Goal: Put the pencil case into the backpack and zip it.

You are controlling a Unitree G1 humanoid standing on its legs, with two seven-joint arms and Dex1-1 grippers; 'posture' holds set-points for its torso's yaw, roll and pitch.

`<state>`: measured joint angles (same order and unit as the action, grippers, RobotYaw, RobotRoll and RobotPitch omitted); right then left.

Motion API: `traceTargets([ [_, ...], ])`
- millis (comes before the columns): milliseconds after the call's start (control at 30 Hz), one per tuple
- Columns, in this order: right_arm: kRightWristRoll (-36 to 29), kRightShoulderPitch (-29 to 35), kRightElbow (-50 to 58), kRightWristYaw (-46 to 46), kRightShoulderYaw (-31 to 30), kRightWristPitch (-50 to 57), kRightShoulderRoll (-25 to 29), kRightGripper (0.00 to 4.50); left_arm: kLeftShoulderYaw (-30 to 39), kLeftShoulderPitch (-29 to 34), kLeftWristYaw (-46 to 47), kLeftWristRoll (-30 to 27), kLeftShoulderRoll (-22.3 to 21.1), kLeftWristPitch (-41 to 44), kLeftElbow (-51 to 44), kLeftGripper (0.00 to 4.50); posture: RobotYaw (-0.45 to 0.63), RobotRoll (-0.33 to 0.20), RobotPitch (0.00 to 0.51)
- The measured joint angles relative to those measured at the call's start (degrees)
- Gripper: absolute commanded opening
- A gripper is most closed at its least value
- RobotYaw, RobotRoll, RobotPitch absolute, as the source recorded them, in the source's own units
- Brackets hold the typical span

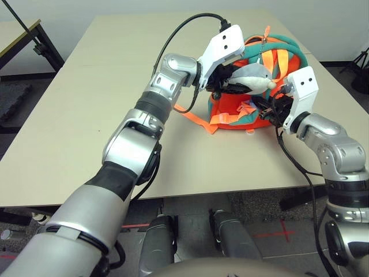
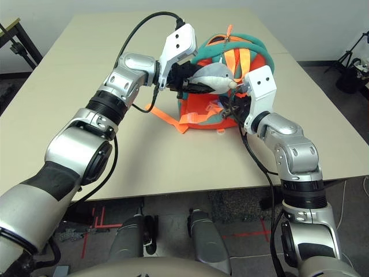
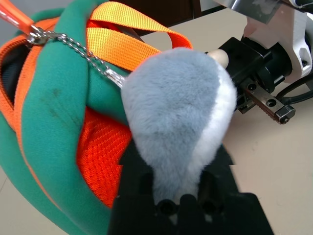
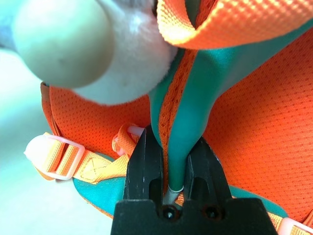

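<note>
Orange-teal backpack (image 1: 230,104) at upper right of frame, my left gripper (image 3: 178,196) clamped on its grey-white plush (image 3: 176,112), my right gripper (image 4: 176,147) pinching its teal trim (image 4: 195,98).

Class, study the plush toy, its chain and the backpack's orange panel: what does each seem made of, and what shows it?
Plush toy: soft, matte fabric, probably synthetic; short fuzzy pile.
Chain: shiny metal, likely steel; bright glints on links.
Orange panel: matte woven or mesh cloth; regular dotted texture.
</note>
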<state>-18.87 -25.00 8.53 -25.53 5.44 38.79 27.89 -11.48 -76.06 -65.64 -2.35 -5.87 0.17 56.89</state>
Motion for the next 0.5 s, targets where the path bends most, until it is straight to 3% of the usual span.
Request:
traceTargets([
  [267,0.01,-0.25,-0.2,-0.08,-0.17,-0.12,-0.01,0.25,1.17,-0.08,-1.52,-0.14,-2.85,0.22,-1.86,0.3,-0.24,0.0,0.094],
  [500,0.02,-0.58,-1.08,-0.23,-0.4,-0.76,-0.28,0.25,3.71,-3.28,-3.37,-0.96,-9.66,2.28,-4.37,0.3,-0.22,0.0,0.094],
])
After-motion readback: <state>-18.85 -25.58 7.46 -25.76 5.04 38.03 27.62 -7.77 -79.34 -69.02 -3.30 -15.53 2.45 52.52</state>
